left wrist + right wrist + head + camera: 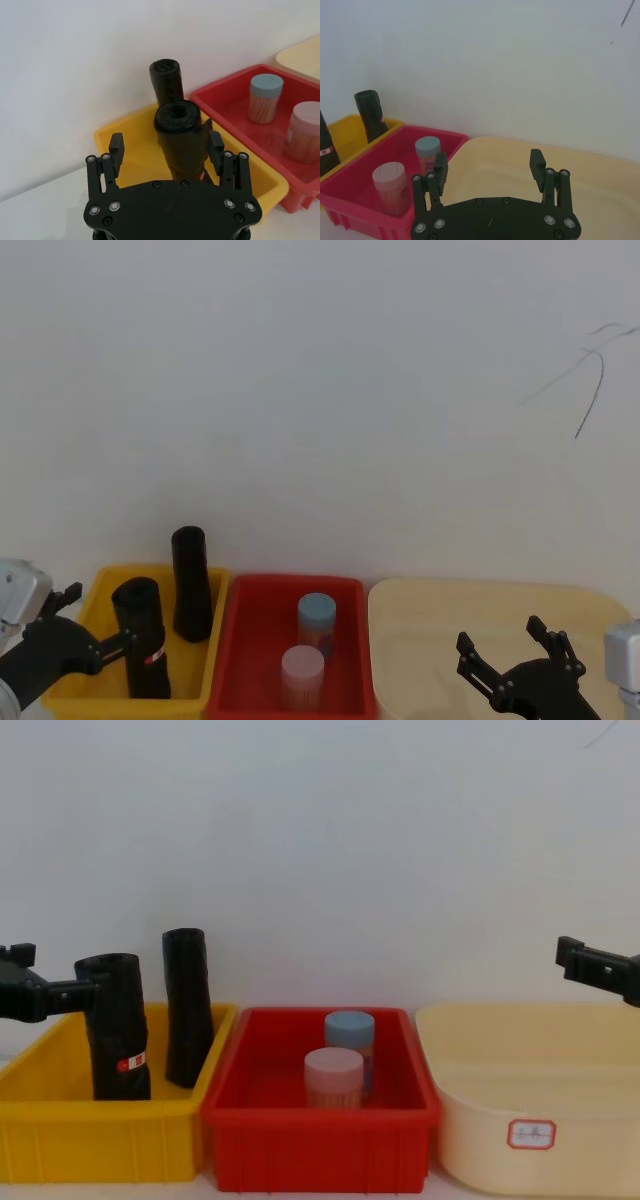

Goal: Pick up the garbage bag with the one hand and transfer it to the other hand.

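Observation:
The garbage bag [140,635], a thick black roll with a red-and-white sticker, stands upright in the yellow bin [95,692]. My left gripper [166,145] is open and just short of the garbage bag [181,135] near its top, one finger [216,145] close against its side. In the chest view the left gripper [60,975] reaches in from the left edge to the garbage bag [115,1030]. Off to the right, my right gripper [503,638] hangs open over the beige tub [420,615], holding nothing.
A slimmer black roll [190,580] stands behind the bag in the same yellow bin. The red bin [240,640] in the middle holds a blue-lidded jar [316,615] and a pink-lidded jar [302,670]. A white wall closes off the back.

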{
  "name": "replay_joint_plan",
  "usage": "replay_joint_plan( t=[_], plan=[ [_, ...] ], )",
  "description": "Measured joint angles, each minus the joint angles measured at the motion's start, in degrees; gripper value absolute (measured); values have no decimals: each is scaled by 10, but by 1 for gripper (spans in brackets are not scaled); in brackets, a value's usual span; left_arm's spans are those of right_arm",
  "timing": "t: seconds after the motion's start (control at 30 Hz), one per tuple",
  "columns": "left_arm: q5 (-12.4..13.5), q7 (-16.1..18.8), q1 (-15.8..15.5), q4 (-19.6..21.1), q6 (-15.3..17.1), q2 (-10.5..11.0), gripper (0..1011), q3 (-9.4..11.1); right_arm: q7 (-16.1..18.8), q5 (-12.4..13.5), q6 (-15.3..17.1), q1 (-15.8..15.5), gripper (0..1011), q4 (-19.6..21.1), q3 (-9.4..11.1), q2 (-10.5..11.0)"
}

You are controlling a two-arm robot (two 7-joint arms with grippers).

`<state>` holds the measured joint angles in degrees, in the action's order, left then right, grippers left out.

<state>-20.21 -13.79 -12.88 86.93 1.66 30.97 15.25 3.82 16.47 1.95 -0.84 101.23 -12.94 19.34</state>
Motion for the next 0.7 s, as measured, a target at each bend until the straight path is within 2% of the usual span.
replay_joint_plan(
  t=[0.33, 0.7],
  plan=[
    [12, -13, -37, -47, 6, -17, 1002, 12, 0, 0, 0, 0, 1000, 0, 0, 0],
    [15, -36, -64, -78, 15, -31, 1002, 22, 0, 0, 0, 0, 1000, 0, 0, 0]
  ],
)
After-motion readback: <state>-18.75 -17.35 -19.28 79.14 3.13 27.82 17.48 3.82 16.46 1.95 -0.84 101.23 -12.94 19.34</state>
